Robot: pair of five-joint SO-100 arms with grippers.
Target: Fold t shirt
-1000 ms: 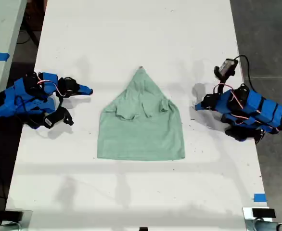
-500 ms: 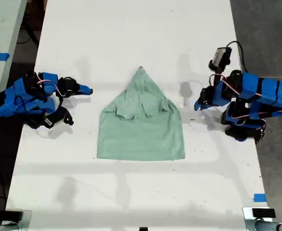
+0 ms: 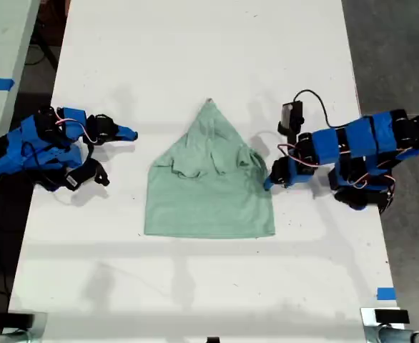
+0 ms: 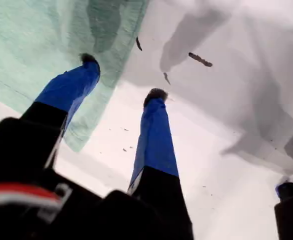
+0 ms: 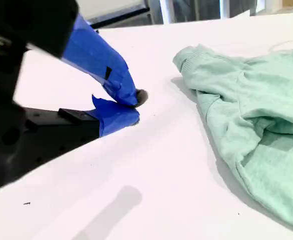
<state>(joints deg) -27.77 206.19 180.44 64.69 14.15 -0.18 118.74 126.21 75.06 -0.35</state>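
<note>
Partly cropped t shirt [image 4: 31,45] — folds unclear

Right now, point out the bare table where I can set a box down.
Free: the wide table stretch beyond the t shirt's pointed end, and the strip below its hem. Crowded: my first gripper open at the shirt's edge on the exterior view's right; my second gripper shut on the left.

Three cameras, one table

The exterior view looks straight down on the white table [image 3: 195,43] from high up. Each wrist view looks along its own gripper, close to the surface; all three share the t shirt [image 3: 209,182] [image 4: 31,45] [image 5: 246,115].
</note>
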